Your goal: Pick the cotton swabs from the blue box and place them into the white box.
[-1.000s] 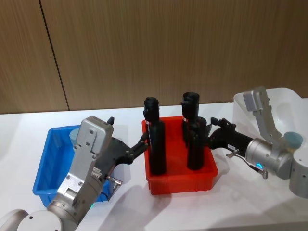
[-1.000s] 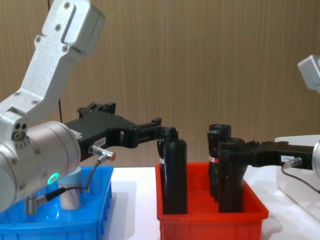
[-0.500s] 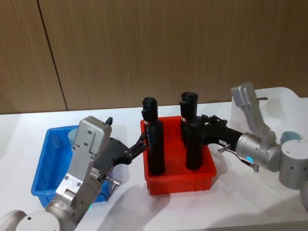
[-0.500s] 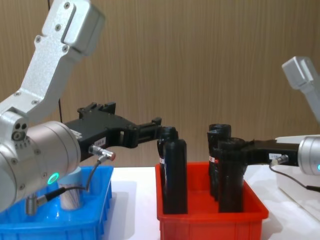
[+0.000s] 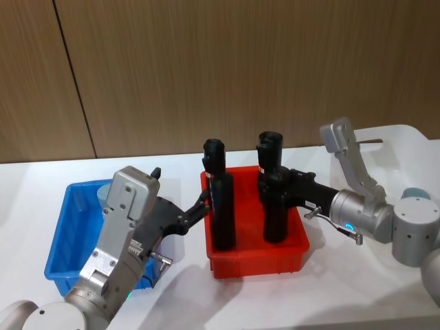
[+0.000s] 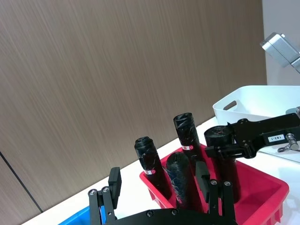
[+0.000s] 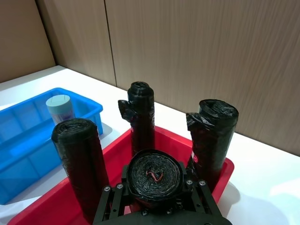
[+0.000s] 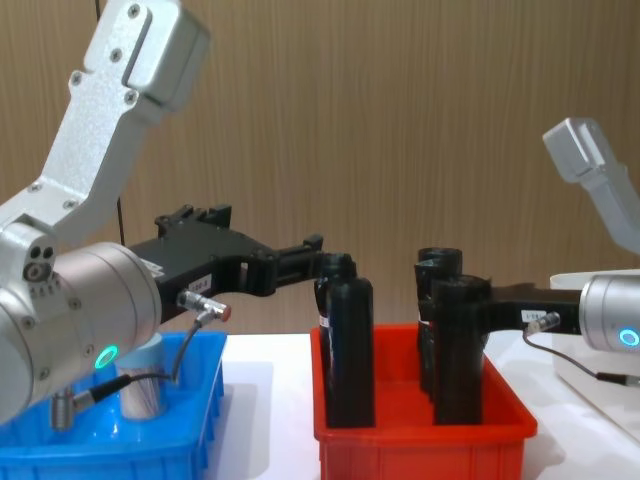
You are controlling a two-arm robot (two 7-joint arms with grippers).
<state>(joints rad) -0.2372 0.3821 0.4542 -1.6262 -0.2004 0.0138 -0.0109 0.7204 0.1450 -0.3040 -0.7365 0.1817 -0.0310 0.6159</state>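
The blue box (image 5: 63, 237) sits at the table's left. One cotton swabs jar (image 7: 59, 108) with a pale blue lid stands in its far corner, partly hidden behind my left arm in the head view (image 5: 105, 193). My left gripper (image 5: 201, 207) is open above the gap between the blue box and the red bin. Its fingers (image 6: 114, 180) point at the nearest black bag roll. My right gripper (image 5: 276, 187) reaches in from the right and is shut on the front right black bag roll near its top. The white box (image 5: 405, 141) stands far right.
A red bin (image 5: 258, 262) in the middle holds several tall rolls of black bags (image 5: 221, 206), standing between the blue box and the white box. A wooden wall rises behind the white table (image 5: 227, 302). My right arm's elbow (image 5: 340, 137) sits in front of the white box.
My right arm has pushed leftward and its gripper has advanced around the front right black bag roll. The left arm and the cotton swabs jar have stayed put.
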